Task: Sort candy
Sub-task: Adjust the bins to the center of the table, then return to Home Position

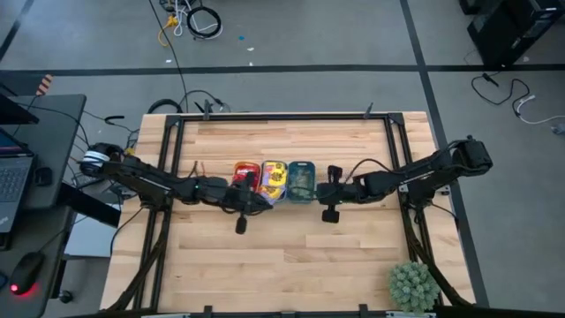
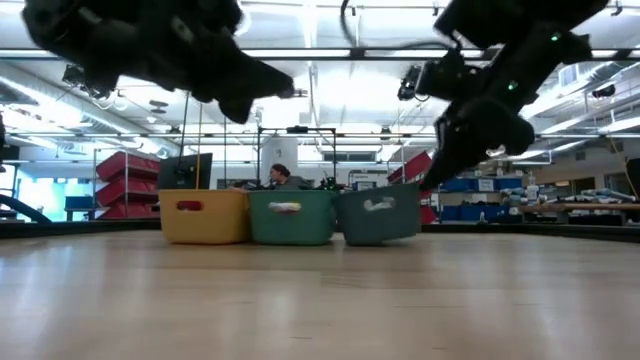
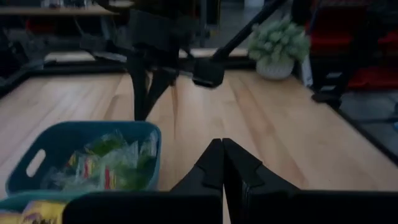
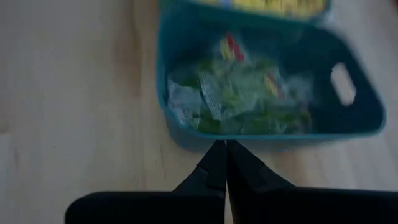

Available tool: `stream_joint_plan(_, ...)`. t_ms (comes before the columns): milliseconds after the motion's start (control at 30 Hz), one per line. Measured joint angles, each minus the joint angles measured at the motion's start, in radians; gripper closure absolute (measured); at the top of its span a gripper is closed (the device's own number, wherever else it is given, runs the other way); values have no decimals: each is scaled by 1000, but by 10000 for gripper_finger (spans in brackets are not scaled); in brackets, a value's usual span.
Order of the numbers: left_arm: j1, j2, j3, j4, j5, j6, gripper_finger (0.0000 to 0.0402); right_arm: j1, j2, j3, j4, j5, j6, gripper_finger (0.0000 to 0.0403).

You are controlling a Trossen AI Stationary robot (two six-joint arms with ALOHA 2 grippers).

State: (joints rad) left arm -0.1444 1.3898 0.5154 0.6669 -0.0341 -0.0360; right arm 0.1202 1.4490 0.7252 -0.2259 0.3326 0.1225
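Observation:
Three small trays stand in a row at mid-table. The yellow-orange tray (image 1: pixel 244 174) holds red candy, the middle tray (image 1: pixel 274 179) holds yellow candy, and the teal tray (image 1: pixel 301 181) holds green candy (image 4: pixel 239 99). My left gripper (image 3: pixel 222 149) is shut and empty, raised near the near side of the trays, with the teal tray (image 3: pixel 81 155) beside it. My right gripper (image 4: pixel 224 148) is shut and empty too, just off the teal tray's right side (image 1: pixel 320 189). The teal tray is tipped, its right side raised; the other two trays rest flat on the table.
A spiky green plant (image 1: pixel 413 284) stands at the table's near right corner. Bare wood lies on the near and far sides of the tray row. Black frame rails (image 1: pixel 397 159) run along the table's left and right sides. In the low view a person (image 2: pixel 280 177) sits far behind the trays.

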Motion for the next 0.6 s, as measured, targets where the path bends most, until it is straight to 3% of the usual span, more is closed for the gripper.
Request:
stream_joint_plan(167,10,-86,-103,90,12,10,401,42,-61,-85,246,5,-128,403)
stream_joint_plan(267,26,-145,-151,86,11,11,401,44,-117,-137,346,-60,-159,403)
stream_joint_plan(600,101,-307,-243,67,55,37,401,43,-420,-301,442,-97,-196,403)
